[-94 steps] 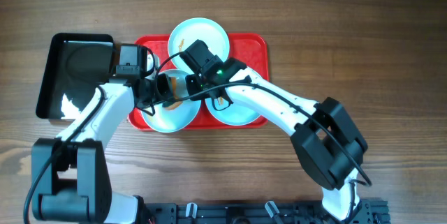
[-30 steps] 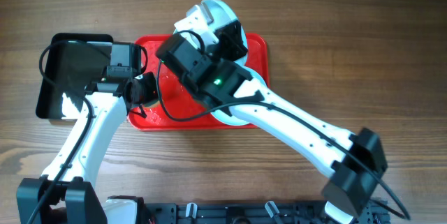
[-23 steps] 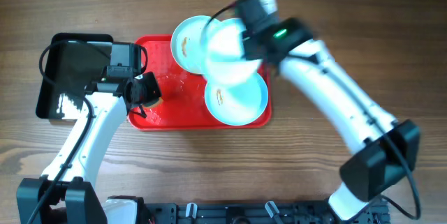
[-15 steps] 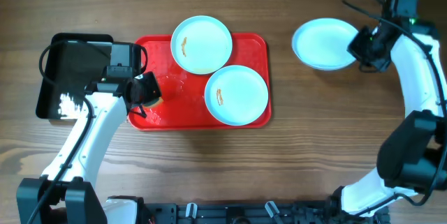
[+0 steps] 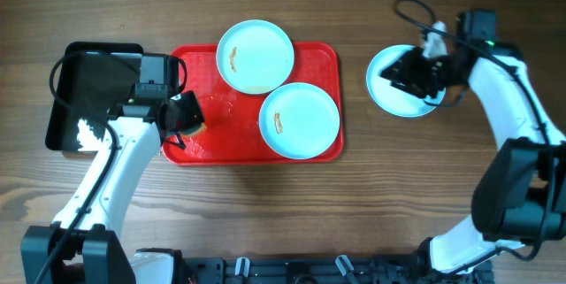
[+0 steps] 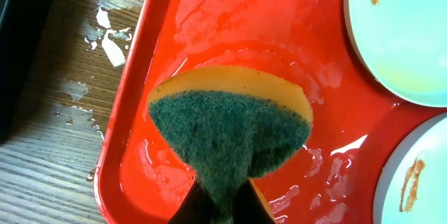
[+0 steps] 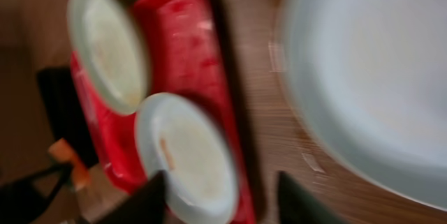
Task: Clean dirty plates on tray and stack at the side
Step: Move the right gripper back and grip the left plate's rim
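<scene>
The left end effector [image 6: 222,204] was clamped on a sponge [image 6: 230,123] above the red tray [image 6: 209,15], while the right end effector [image 7: 223,195] stood with its fingers apart over a plate [image 5: 387,94] on the surface [image 5: 442,187].

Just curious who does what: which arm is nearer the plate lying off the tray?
Right. The right gripper is over that plate; the left gripper sits far off at the tray's left end, pinching a sponge.

tray [image 5: 212,134] red | plates [image 5: 256,54] pale blue, orange-brown smears | sponge [image 6: 230,123] green-yellow
</scene>
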Motion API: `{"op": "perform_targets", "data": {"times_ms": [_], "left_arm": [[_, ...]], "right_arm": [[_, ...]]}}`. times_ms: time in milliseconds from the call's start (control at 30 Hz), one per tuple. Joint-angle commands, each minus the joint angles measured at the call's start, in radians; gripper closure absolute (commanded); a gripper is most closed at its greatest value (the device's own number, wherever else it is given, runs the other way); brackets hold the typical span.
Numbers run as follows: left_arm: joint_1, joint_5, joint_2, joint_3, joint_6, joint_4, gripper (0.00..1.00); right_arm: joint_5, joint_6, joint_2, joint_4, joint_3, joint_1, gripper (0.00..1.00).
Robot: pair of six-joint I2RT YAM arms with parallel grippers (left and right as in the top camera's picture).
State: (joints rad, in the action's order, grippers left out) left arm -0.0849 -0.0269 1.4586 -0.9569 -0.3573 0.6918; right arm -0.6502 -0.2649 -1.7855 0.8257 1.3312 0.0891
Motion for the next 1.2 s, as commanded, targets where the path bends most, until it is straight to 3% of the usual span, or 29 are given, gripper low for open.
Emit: {"op": "perform_targets", "data": {"times_ms": [0, 33, 133, 267, 367, 567, 633, 700, 733, 900, 1000, 1167], "left_arm": [[0.003, 0.012, -0.005, -0.010, 0.008, -0.018, 0.96], [0.003, 0.012, -0.005, -0.010, 0.008, -0.022, 0.96], [0.003, 0.022, -0.005, -0.010, 0.008, -0.021, 0.96], [0.003, 0.027, -0.005, -0.010, 0.009, -0.022, 0.96], [0.003, 0.027, -0.005, -0.010, 0.009, -0.041, 0.96], [0.003, 0.027, -0.005, -0.010, 0.009, -0.029, 0.96], [0.003, 0.027, -0.005, -0.010, 0.009, -0.029, 0.96], [0.003, 0.027, -0.005, -0.010, 0.009, -0.028, 0.96], [0.003, 0.027, -0.005, -0.010, 0.009, -0.029, 0.96], [0.003, 0.027, -0.005, -0.010, 0.009, -0.029, 0.96], [0.003, 0.027, -0.005, -0.009, 0.009, -0.029, 0.96], [0.003, 0.027, -0.005, -0.008, 0.009, -0.022, 0.96]], "right_arm": [[0.163, 0.050, 0.055, 0.029, 0.174, -0.246, 0.00], [0.306, 0.030, 0.039, 0.050, 0.233, -0.348, 0.01], [0.412, 0.027, -0.073, 0.123, 0.374, -0.471, 0.01], [0.433, -0.008, -0.274, -0.005, 0.457, -0.488, 0.02], [0.434, -0.027, -0.383, -0.122, 0.456, -0.506, 0.14], [0.527, -0.087, -0.499, -0.201, 0.456, -0.529, 0.26], [0.521, -0.105, -0.531, -0.222, 0.456, -0.529, 0.39], [0.502, -0.105, -0.534, -0.234, 0.456, -0.531, 0.61], [0.461, -0.106, -0.534, -0.247, 0.456, -0.533, 0.68], [0.442, -0.135, -0.534, -0.271, 0.456, -0.562, 0.91], [0.375, -0.099, -0.534, -0.287, 0.457, -0.599, 0.96], [0.330, -0.105, -0.534, -0.255, 0.457, -0.660, 0.96]]}}
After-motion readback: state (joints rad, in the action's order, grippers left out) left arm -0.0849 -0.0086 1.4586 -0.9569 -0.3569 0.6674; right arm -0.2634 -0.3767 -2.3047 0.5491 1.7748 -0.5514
